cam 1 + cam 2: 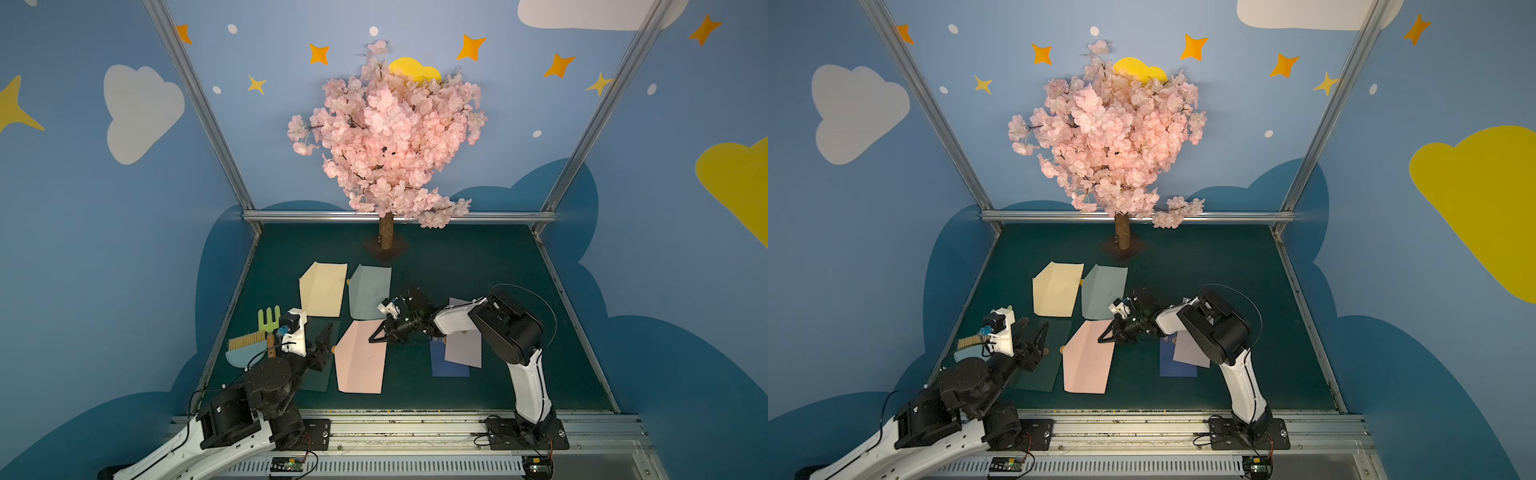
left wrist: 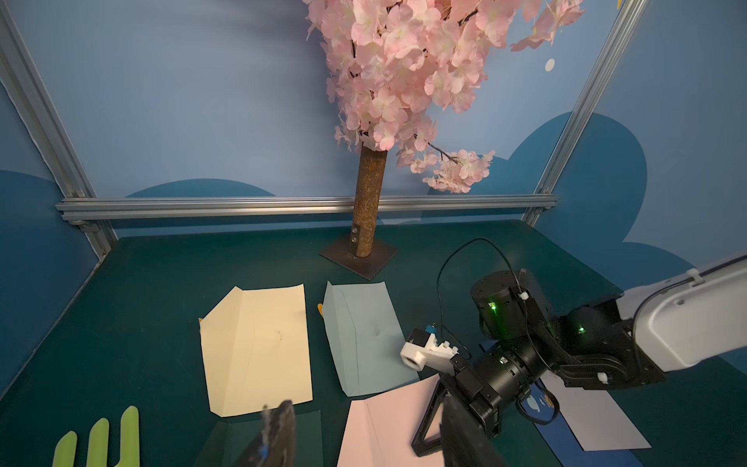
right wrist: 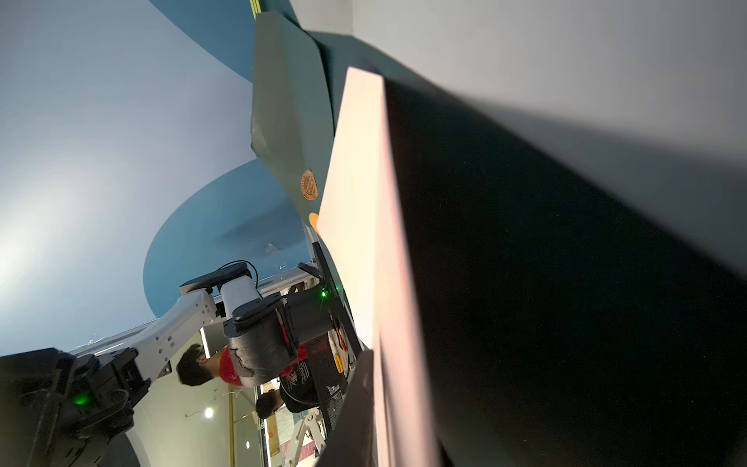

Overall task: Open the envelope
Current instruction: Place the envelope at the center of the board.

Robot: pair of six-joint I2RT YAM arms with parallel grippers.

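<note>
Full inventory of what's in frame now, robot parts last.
cream envelope: 1, cream, back left of papers
grey-blue envelope: 1, grey-blue, beside cream one
pink envelope: 1, pink, mid-table
dark green envelope: 1, dark green, left of pink
dark blue envelope: 1, dark blue, right side
lavender envelope: 1, lavender, overlapping dark blue one
rake: 1, light green, left edge
brush: 1, tan bristles, beside rake
dustpan: 1, pale blue, by brush
tree: 1, pink blossoms, back centre
table: 1, dark green
left hand: 1, black, open, above dark green envelope
right hand: 1, black, pinching pink envelope's edge
</note>
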